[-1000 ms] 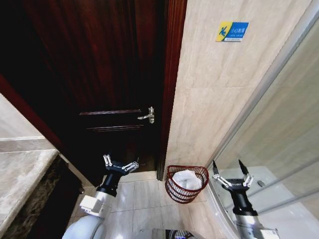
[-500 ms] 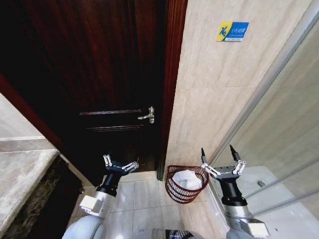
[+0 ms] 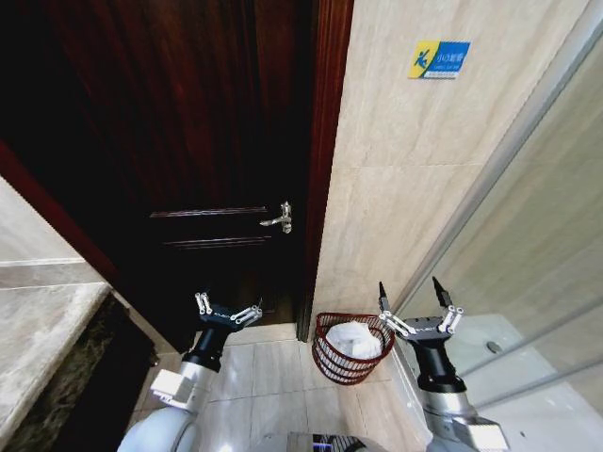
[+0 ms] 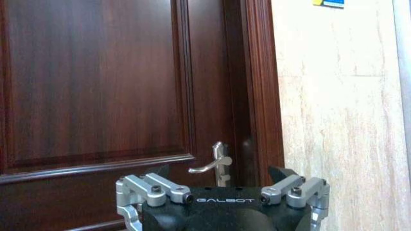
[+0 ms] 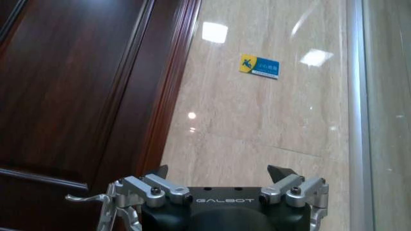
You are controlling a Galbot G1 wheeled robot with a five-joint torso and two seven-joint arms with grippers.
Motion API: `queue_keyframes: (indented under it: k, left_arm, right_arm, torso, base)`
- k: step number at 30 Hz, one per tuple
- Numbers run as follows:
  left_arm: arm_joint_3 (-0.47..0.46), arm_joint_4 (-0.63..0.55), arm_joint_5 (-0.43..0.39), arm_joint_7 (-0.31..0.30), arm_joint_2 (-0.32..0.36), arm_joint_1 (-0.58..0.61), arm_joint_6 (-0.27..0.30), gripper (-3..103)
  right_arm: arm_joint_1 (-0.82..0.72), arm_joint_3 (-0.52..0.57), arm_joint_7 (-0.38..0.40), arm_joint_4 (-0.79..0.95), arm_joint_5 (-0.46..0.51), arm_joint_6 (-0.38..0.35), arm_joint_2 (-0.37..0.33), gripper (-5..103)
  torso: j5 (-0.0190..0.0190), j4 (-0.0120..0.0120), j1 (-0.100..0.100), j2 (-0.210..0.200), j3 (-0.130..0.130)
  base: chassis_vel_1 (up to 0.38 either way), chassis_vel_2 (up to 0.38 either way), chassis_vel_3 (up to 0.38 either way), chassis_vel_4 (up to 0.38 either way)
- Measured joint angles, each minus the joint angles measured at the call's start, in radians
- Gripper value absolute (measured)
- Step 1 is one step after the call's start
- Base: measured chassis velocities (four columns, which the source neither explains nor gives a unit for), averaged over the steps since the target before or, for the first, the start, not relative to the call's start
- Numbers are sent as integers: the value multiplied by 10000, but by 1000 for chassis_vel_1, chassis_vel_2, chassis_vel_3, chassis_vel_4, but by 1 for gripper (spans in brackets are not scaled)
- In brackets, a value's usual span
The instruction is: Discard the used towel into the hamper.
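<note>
Right claw, fingers spread wide and holding nothing, is raised before the beige wall, well above the hamper's height. Left claw, also spread open and empty, is raised before the dark wooden door. Reddish-brown hamper stands on the tiled floor against the beige wall, white towel inside.

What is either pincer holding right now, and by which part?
Nothing. The left pincer and right pincer are both open and empty; something white already lies in the hamper.
</note>
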Motion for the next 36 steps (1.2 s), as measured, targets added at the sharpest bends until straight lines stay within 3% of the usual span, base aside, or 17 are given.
queue_keyframes:
  k: [13, 36]
  left_arm:
    - [0, 0, 0, 0, 0, 0, 0, 100]
    - [0, 0, 0, 0, 0, 0, 0, 100]
  right_arm:
    - [6, 10, -11, -29, 14, 0, -4, 100]
    - [7, 19, -23, -43, 23, 2, -5, 100]
  torso:
    - [0, 0, 4, -1, 1]
    - [0, 0, 4, -2, 2]
  base:
    - [22, -24, -19, 22]
    - [125, -139, -136, 134]
